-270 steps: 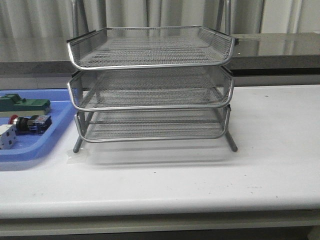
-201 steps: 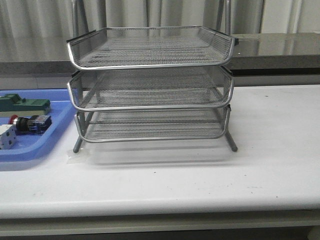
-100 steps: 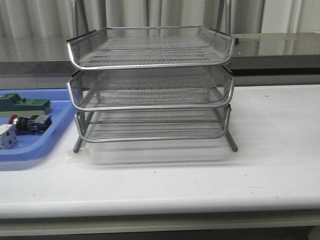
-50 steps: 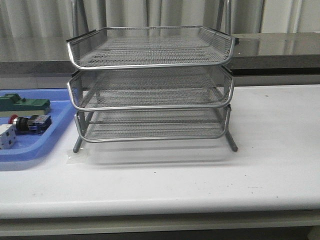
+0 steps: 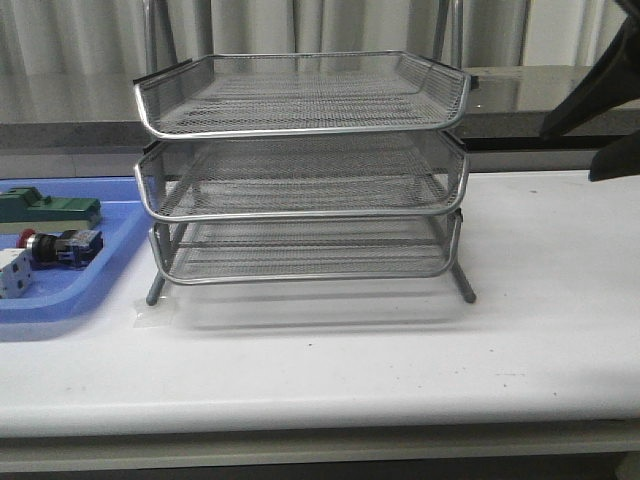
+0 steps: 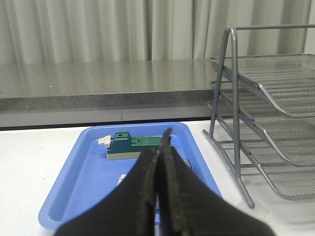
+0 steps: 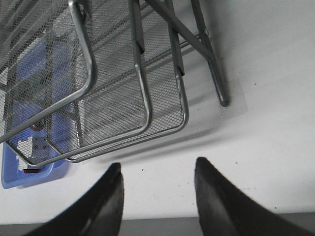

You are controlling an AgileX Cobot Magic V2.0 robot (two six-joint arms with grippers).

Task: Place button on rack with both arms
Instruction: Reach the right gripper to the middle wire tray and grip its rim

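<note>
The button (image 5: 60, 247), red-headed with a blue-black body, lies in the blue tray (image 5: 70, 295) at the table's left. The silver three-tier rack (image 5: 300, 170) stands mid-table and also shows in the left wrist view (image 6: 275, 128) and the right wrist view (image 7: 138, 98). My left gripper (image 6: 160, 147) is shut and empty, held level in front of the blue tray (image 6: 74, 187); its fingers hide the button. My right gripper (image 7: 157, 167) is open and empty, above the table by the rack's right front corner. It shows in the front view (image 5: 600, 130) at the upper right.
A green block (image 5: 50, 208) and a white block (image 5: 12, 272) share the tray with the button; the green block (image 6: 135, 144) lies beyond my left fingertips. A grey counter (image 5: 550, 95) and curtains run behind the table.
The right arm's black fingers have come into the front view at the upper right edge. The rack, tray and button have not moved.
</note>
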